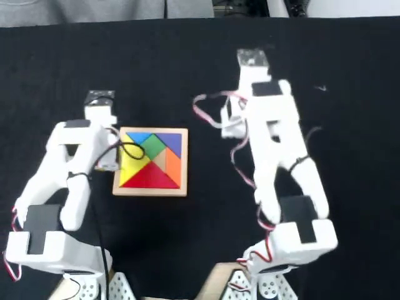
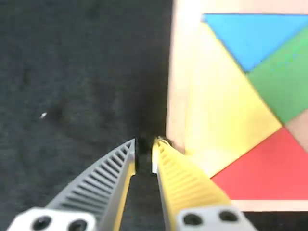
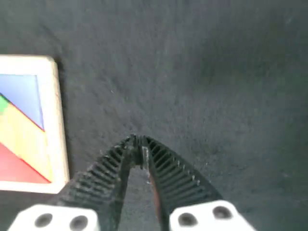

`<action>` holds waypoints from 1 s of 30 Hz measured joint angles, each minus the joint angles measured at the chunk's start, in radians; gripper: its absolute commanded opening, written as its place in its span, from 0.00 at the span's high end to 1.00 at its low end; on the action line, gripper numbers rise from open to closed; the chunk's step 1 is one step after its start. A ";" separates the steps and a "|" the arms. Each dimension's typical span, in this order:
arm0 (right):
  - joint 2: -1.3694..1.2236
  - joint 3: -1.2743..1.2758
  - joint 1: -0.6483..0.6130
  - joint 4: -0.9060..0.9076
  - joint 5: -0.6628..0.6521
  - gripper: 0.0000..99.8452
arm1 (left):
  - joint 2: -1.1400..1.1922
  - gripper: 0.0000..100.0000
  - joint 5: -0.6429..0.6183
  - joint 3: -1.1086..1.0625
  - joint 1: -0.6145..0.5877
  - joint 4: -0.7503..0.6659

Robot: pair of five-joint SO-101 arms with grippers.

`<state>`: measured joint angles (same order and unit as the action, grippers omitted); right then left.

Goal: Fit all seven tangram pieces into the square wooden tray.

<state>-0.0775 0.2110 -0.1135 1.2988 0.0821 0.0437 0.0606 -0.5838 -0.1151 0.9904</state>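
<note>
The square wooden tray (image 1: 150,191) lies on the black cloth between the arms, with flat coloured pieces in it: a blue triangle (image 1: 139,137), green (image 1: 153,145), yellow (image 1: 130,164), red (image 1: 152,177), orange (image 1: 173,164) and a violet-blue one (image 1: 174,142). My left gripper (image 2: 144,143) is shut with nothing in it, low over the cloth right beside the tray's left rim (image 2: 175,96), level with the yellow triangle (image 2: 221,110). My right gripper (image 3: 140,141) is shut and holds nothing. It is over bare cloth, some way off the tray's right rim (image 3: 58,125).
Red and white cables (image 1: 212,109) loop off the right arm (image 1: 275,137) toward the tray. The left arm (image 1: 62,169) stands close to the tray's left side. The arm bases and a light board edge (image 1: 215,281) sit at the near table edge.
</note>
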 measured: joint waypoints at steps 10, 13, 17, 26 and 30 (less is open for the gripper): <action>0.081 0.262 0.017 -0.146 -0.002 0.99 | 0.000 0.93 -0.081 0.000 0.164 0.000; 0.098 0.265 0.041 -0.150 -0.002 0.99 | 0.000 0.92 -0.112 0.000 0.169 0.000; 0.130 0.265 0.055 -0.150 -0.002 0.99 | 0.000 0.92 -0.129 0.000 0.170 0.000; 0.358 0.252 0.058 -0.087 -0.058 0.99 | -0.259 0.92 -0.127 0.041 0.167 0.155; 0.511 0.161 0.058 -0.006 -0.094 0.99 | -0.529 0.93 -0.115 0.163 0.084 0.212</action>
<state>0.4335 0.3721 -0.0552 1.2927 -0.0115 -0.4856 -0.0545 -0.4212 -0.0307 1.2022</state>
